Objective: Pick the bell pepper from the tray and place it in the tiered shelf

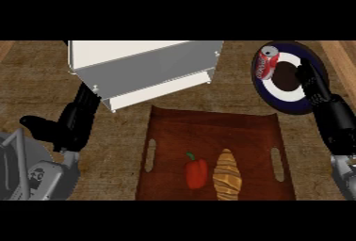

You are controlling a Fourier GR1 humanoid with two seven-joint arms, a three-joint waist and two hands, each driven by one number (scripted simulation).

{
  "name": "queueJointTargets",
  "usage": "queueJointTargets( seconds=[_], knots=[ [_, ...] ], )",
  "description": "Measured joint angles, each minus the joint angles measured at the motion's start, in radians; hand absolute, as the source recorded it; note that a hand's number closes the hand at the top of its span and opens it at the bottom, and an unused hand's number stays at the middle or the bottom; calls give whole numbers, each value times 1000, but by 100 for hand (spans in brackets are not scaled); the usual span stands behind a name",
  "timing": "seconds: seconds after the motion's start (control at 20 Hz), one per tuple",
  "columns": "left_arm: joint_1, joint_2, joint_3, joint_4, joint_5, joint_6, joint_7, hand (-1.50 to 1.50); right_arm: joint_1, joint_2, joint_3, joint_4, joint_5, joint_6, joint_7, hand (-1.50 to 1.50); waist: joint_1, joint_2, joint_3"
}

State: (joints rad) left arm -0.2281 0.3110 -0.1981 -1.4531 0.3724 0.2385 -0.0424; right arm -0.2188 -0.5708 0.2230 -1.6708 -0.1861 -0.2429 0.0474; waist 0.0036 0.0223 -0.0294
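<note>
In the head view, the bell pepper (197, 173) lies on the near part of the tray (208, 122), its green stem pointing far, just beside a bread roll (227, 176) on its right. The white tiered shelf (139, 66) stands far and to the left on the counter (42, 80).

The left hand (73, 122) is released, with its fingers straight and close to the shelf. The right hand (311, 84) is also released and hovers over a plate (292, 106) that carries a can (267, 63). Neither hand touches the pepper.

I judge the pepper to be light and fairly stiff, with smooth, slippery skin. It is best to take it across the wide body, not by the stem.
</note>
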Motion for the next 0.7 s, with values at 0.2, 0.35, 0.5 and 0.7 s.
queueJointTargets(
  seconds=[0.2,0.35,0.5,0.7],
  knots=[
    [2,27,26,1,-28,30,11,0,-57,87,115,-14,16,28,44,150,19,-13,18],
    [6,55,31,-6,-65,61,23,0,-105,169,206,5,65,-1,86,-150,42,-19,23],
    [37,67,28,-35,-84,82,44,0,-103,299,225,58,38,-61,102,-150,37,-19,27],
    [80,77,39,-97,-103,106,73,0,-117,358,218,65,-40,24,57,-150,21,-22,29]
  ],
)
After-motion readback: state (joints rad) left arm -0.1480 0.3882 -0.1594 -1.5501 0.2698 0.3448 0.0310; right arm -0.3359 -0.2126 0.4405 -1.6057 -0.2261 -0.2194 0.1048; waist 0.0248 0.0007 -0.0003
